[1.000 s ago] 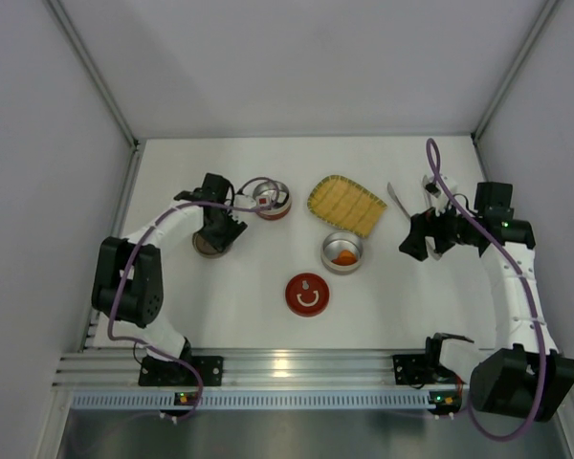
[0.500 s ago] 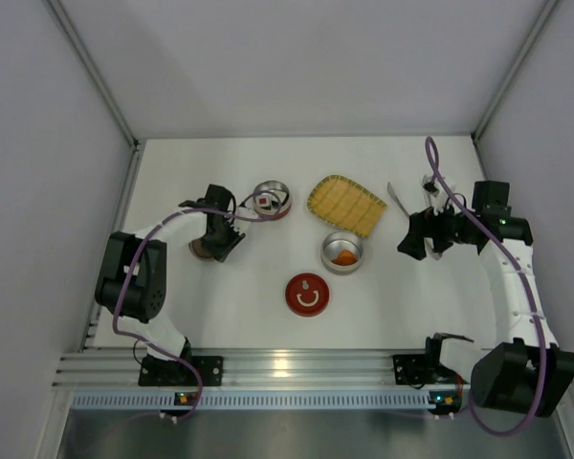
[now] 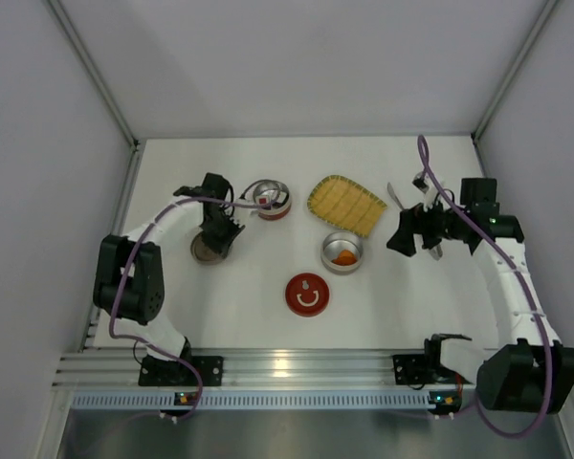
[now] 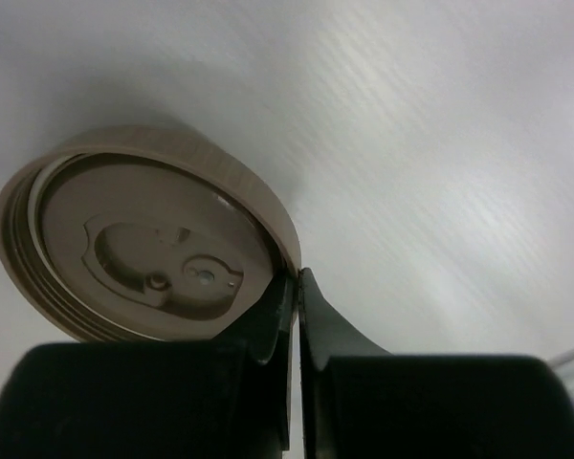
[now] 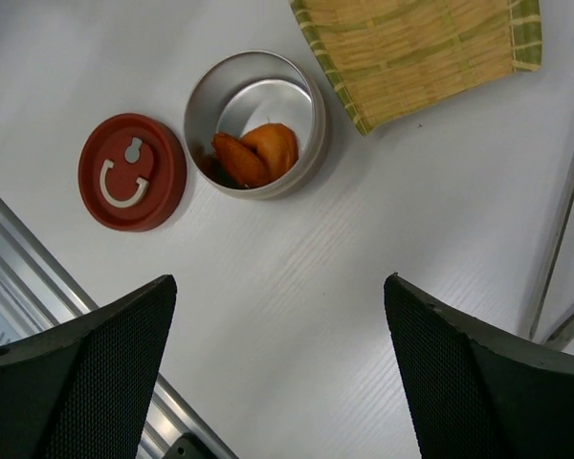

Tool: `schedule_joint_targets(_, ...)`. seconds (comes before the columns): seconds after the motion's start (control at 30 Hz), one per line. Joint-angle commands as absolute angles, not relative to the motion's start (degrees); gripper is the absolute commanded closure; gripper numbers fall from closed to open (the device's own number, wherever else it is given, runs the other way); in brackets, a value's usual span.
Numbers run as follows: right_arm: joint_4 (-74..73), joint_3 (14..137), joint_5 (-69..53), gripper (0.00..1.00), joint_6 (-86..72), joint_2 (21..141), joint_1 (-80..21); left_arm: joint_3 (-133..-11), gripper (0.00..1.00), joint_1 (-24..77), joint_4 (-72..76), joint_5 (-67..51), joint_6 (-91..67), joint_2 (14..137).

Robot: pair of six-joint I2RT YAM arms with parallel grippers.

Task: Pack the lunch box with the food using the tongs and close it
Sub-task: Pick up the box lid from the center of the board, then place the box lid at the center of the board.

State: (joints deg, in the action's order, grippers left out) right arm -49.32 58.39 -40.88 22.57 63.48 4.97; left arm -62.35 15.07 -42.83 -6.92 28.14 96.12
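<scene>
A brown lid [image 4: 143,244] lies upside down on the table, and my left gripper [image 4: 297,279] is shut on its rim, one finger inside and one outside; from above the left gripper [image 3: 216,234] sits over that brown lid [image 3: 203,251]. A red-based lunch box tin [image 3: 268,198] holds white food with red marks. A silver tin [image 5: 256,124] holds orange food [image 5: 256,153]. The tongs [image 3: 398,198] lie right of the yellow tray. My right gripper [image 5: 279,282] hangs open above bare table, near the silver tin [image 3: 342,252].
A yellow woven tray [image 3: 347,204] lies at the back centre, with nothing on it. A red lid [image 3: 307,293] with a white ring handle lies in front of the silver tin. Side walls and a metal rail at the near edge bound the table.
My left gripper has closed onto the brown lid's rim. My right gripper has drifted a little left toward the silver tin, still open.
</scene>
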Motion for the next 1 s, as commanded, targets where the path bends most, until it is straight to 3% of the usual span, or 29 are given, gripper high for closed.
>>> schedule_joint_targets(0.0,-40.44,58.98,-43.15,0.12,17.77,62.05,0.62,-80.46,1.00,14.94,-61.31,-20.01,25.32,88.17)
schedule_joint_targets(0.17,-29.38,55.20,-45.87,0.13,10.04,60.03,-6.58,-99.47,1.00,15.21,-77.94,-37.77,28.81,85.17)
schedule_joint_targets(0.4,-3.72,49.49,-55.27,0.16,-6.13,60.56,-13.97,-98.79,1.00,15.20,-82.18,-54.39,33.48,78.24)
schedule_joint_targets(0.5,2.81,50.18,-56.33,0.19,-5.37,62.13,-17.13,-95.98,1.00,15.21,-81.83,-58.96,37.25,74.37)
schedule_joint_targets(0.7,7.63,52.29,-56.43,0.27,-2.55,65.48,-22.49,-92.81,1.00,16.52,-85.34,-59.94,42.97,72.24)
schedule_joint_targets(0.97,22.13,51.51,-56.69,0.26,-6.23,70.74,-30.14,-92.99,1.00,17.49,-84.28,-63.19,43.15,72.07)
